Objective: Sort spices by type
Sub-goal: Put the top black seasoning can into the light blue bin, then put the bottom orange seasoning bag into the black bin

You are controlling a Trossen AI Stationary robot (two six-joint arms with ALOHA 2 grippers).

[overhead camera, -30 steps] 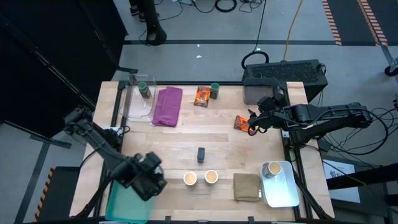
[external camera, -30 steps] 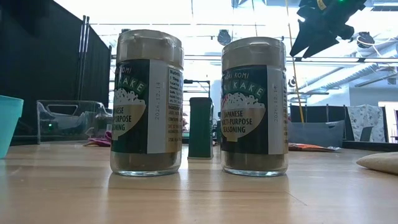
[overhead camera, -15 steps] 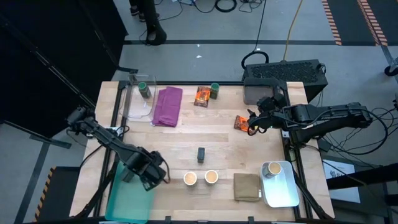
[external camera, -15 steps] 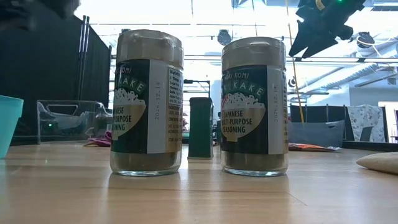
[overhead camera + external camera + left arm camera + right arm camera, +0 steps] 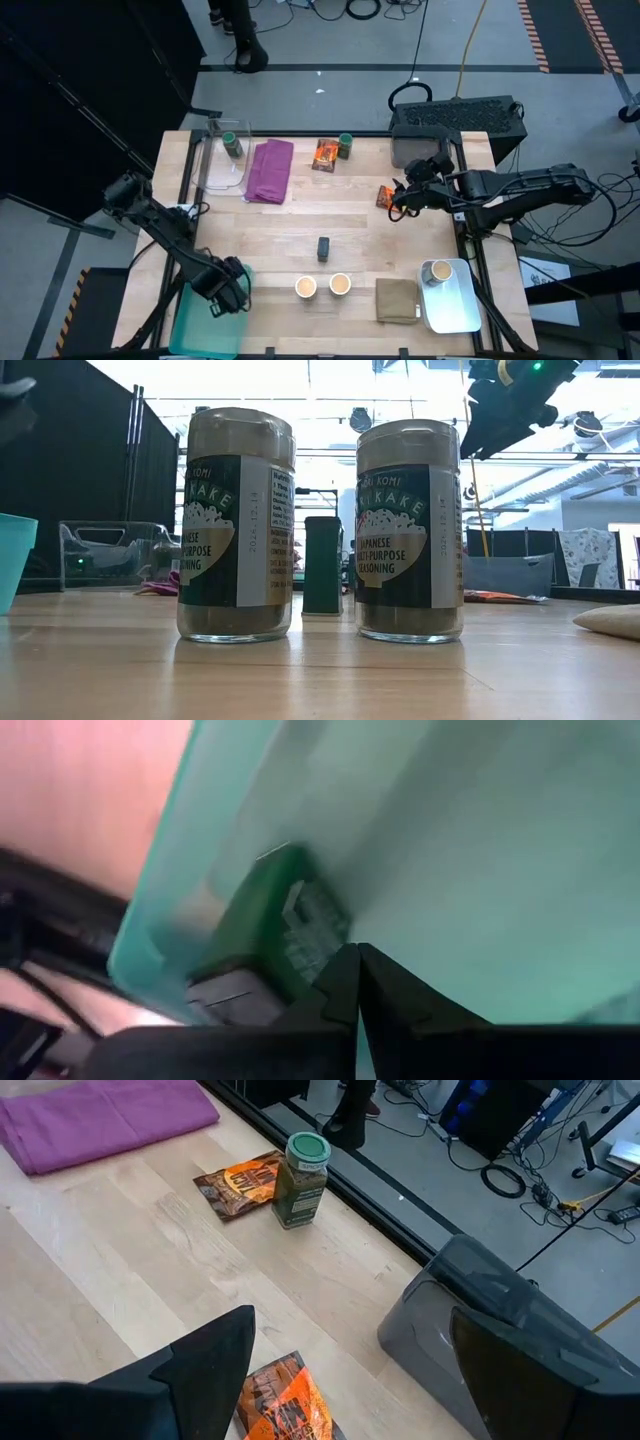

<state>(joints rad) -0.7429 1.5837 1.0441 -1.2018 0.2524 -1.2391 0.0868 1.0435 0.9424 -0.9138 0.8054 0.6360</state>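
Moved since earlier: left hand (image 5: pixel 228 293), from above the table's near-left edge to over the teal bin (image 5: pixel 205 325), fingers now pressed together, holding nothing; a dark block (image 5: pixel 262 935) lies in the bin below it. Right hand (image 5: pixel 398 203): slightly shifted, fingers wide, over an orange packet (image 5: pixel 386 196) at right. Table (image 5: pixel 300 215) stock: two tan-topped jars (image 5: pixel 322 286) near centre, dark block (image 5: pixel 323 247) mid-table, green-lidded jar (image 5: pixel 345 145) beside second packet (image 5: pixel 325 153) far side, purple cloth (image 5: pixel 269 170).
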